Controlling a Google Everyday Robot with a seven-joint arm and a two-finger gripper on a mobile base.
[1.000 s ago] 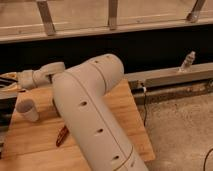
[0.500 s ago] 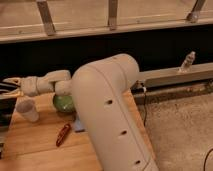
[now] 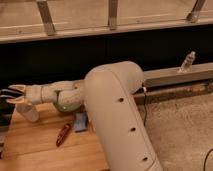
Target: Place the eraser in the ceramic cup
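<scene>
My gripper is at the far left of the camera view, just above and left of the ceramic cup. Its tan fingers are shut on a dark, striped block, the eraser, which reaches the frame's left edge. The small white cup stands upright on the wooden table, its top partly covered by my wrist. My pale forearm runs right from the gripper into the big arm link that fills the middle of the view.
A green bowl sits behind my forearm, mostly hidden. A blue-grey pad and a slim red object lie on the table. A bottle stands on the ledge at right. Something dark lies at the table's left edge.
The big arm link has swung right, uncovering the bowl and pad. The forearm has come down a little, with the gripper now over the cup.
</scene>
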